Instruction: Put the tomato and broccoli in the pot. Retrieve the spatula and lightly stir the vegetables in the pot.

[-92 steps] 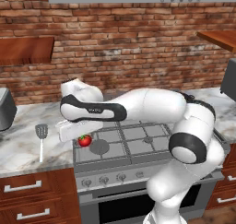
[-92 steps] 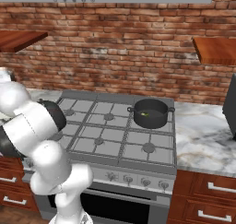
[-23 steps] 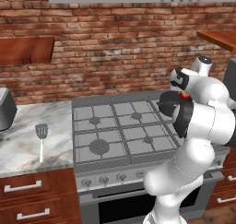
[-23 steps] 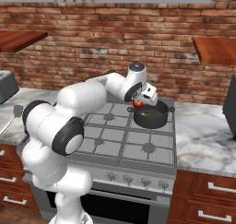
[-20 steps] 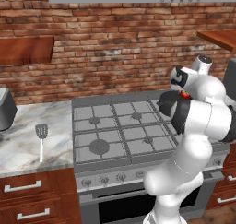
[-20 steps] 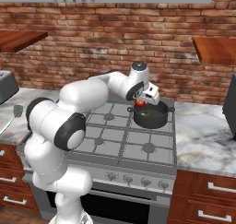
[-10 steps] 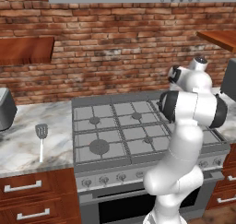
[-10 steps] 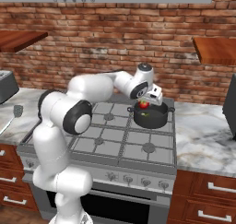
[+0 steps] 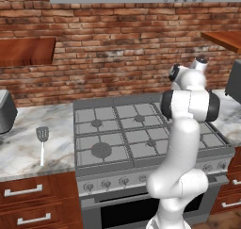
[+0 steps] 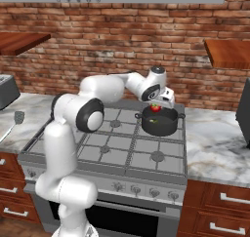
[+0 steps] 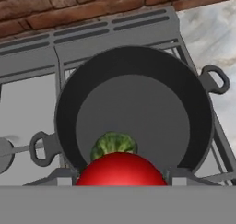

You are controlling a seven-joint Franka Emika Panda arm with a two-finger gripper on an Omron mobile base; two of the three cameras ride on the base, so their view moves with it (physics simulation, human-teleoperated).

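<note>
White arm reaches over the pot (image 10: 159,124) — gripper (image 10: 156,108) pinching the tomato (image 10: 155,108) above it.

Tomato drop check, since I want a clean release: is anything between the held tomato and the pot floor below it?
Only the broccoli, already lying in the pot, sits under the tomato held in the claw. The rest of the pot floor looks bare.

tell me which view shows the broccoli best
The hand view: the broccoli lies inside the pot, partly hidden behind the tomato. In the right base view the broccoli is only a small green speck in the pot. In the left base view the arm blocks the pot.
</note>
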